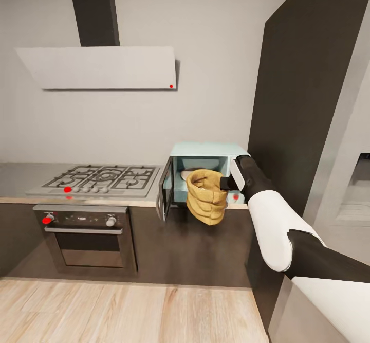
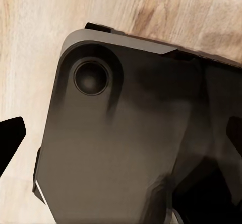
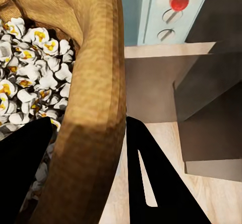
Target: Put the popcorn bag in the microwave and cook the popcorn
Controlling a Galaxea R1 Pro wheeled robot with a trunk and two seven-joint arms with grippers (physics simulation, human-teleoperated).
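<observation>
My right gripper (image 1: 224, 183) is shut on the rolled rim of the tan popcorn bag (image 1: 206, 197), holding it in the air just in front of the mint-blue microwave (image 1: 205, 150). The microwave's dark door (image 1: 164, 191) hangs open to the left. The bag tilts a little and hides part of the cavity. In the right wrist view the bag (image 3: 96, 83) is full of white popped popcorn (image 3: 30, 68), and my right gripper (image 3: 91, 126) has one finger inside and one outside the bag wall. The left gripper (image 2: 121, 138) is open, pointing down. The grey countertop (image 1: 15, 177) runs leftward.
A gas hob (image 1: 103, 177) and a built-in oven (image 1: 87, 235) sit left of the microwave, under a white range hood (image 1: 103, 68). A tall dark cabinet (image 1: 303, 101) stands right beside the microwave. Wood floor (image 1: 128, 312) lies below. The left wrist view looks down on the robot's dark base (image 2: 116, 148).
</observation>
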